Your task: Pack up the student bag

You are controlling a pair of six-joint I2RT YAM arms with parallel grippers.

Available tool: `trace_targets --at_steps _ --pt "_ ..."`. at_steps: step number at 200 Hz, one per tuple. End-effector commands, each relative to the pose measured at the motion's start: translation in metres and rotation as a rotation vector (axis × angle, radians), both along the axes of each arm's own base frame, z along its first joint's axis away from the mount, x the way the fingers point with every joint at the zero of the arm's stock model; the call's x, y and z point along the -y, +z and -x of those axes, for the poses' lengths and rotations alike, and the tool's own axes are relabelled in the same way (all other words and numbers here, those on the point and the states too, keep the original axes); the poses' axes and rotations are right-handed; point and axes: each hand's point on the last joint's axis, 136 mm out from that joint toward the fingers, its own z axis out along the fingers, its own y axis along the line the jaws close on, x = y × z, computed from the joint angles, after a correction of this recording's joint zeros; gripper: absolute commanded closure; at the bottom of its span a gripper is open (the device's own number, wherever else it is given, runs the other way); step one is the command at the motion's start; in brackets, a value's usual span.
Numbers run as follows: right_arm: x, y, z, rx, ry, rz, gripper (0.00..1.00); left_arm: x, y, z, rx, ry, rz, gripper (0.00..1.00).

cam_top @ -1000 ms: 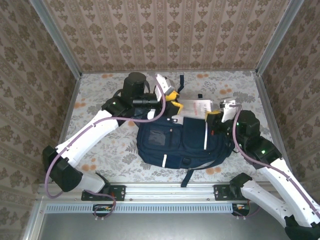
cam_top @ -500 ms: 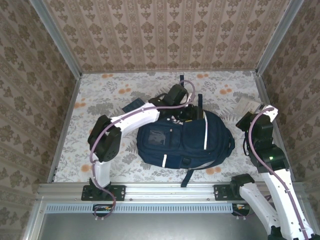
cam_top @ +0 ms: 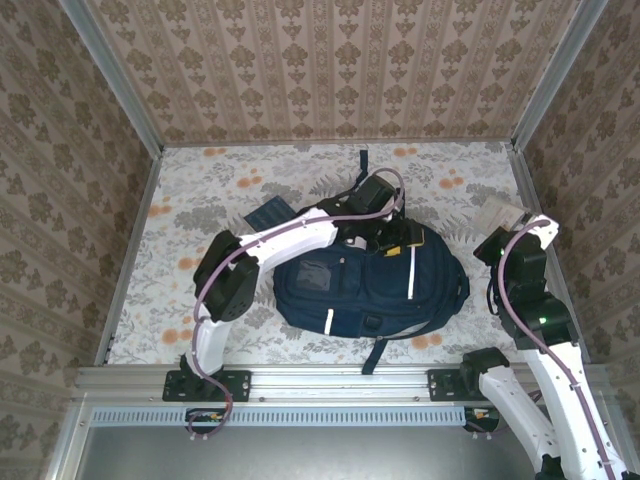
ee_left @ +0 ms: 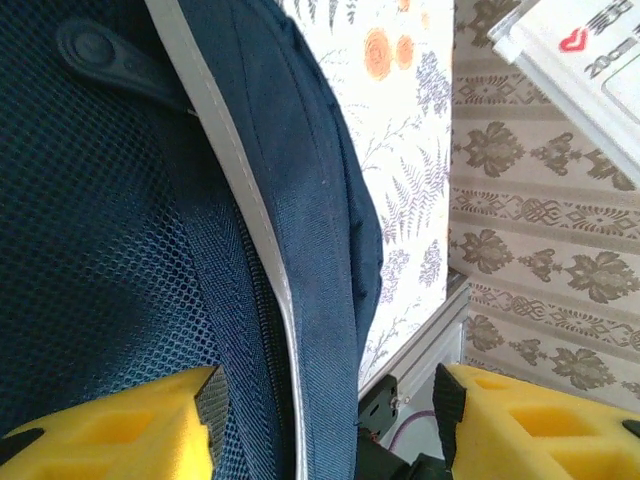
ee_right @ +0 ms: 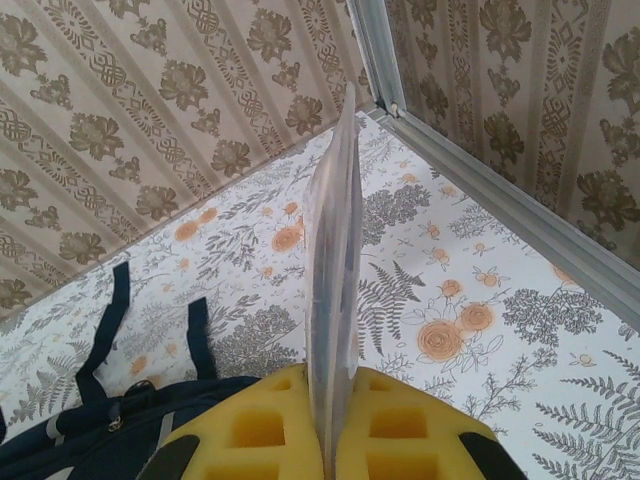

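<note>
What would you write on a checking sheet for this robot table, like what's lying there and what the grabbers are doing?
Surface: flowery table, nothing spilled.
Job's things: student bag lying in the middle.
Clutter: navy book flat on the table, by the bag's far-left corner.
Grippers: left gripper open, astride the bag's edge; right gripper shut on a flat white item, off to the right.
Cables: purple cables run along both arms.
Surroundings: patterned walls, metal frame.

text | white flat pack (ee_left: 545,48) | red heart, grey letters illegible
</note>
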Motion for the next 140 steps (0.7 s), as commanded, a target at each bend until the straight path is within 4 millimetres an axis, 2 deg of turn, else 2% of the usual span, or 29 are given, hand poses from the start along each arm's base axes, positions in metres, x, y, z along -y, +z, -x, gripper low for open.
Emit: trace_targets --at_steps 1,49,99,140 --pt "0.003 0.006 0.002 0.032 -0.013 0.000 1.00 0.003 -0.008 0.005 -0.035 0.013 -0.038 0.42" --pt "0.002 0.006 0.003 0.047 -0.004 0.001 1.00 0.014 -0.017 0.007 -0.050 0.013 -0.043 0.45" --pt "-0.001 0.001 0.001 0.048 0.009 -0.012 1.00 0.032 -0.022 0.008 -0.045 -0.011 -0.021 0.61" --pt "-0.001 0.002 0.001 0.050 0.009 -0.010 1.00 0.034 -0.032 0.011 -0.053 -0.023 -0.033 0.65"
